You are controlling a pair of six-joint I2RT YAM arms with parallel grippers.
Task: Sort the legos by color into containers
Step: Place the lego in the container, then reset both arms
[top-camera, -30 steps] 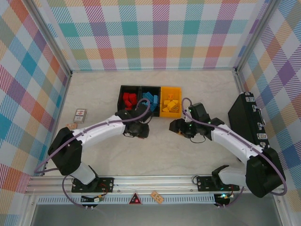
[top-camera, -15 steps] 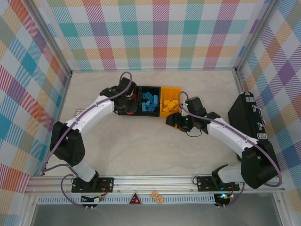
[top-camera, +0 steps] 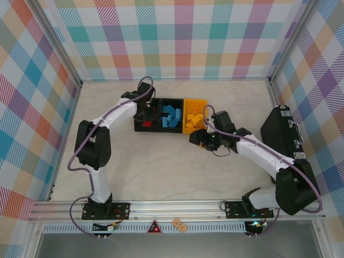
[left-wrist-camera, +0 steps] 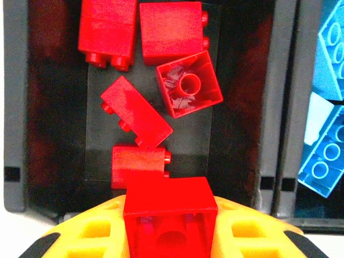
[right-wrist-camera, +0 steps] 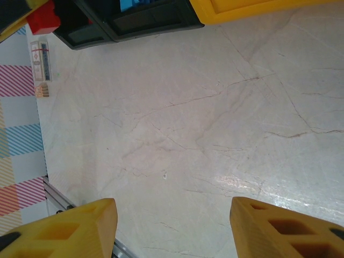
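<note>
Right pincer (right-wrist-camera: pixel 172 220), open and empty, hovers above bare bench (right-wrist-camera: pixel 188 134) just beside the yellow bin (right-wrist-camera: pixel 258 8). Left pincer (left-wrist-camera: pixel 171 236) grips a red lego (left-wrist-camera: pixel 170 207) over the black bin (left-wrist-camera: pixel 15 107) holding five red legos (left-wrist-camera: pixel 137 110); blue legos (left-wrist-camera: pixel 328 156) lie in the next bin (left-wrist-camera: pixel 287 80).

You have the three joined containers (top-camera: pixel 161 129) in a row toward the far side of the desk (top-camera: pixel 161 172). Five red legos (left-wrist-camera: pixel 137 110) lie loose in the left black bin, blue legos (top-camera: pixel 172 115) in the middle black one, and yellow legos (top-camera: pixel 193 119) in the yellow one. One more red brick (left-wrist-camera: pixel 170 207) sits clamped in the jaws of the left gripper (left-wrist-camera: pixel 170 236), over that left bin's wall.
</note>
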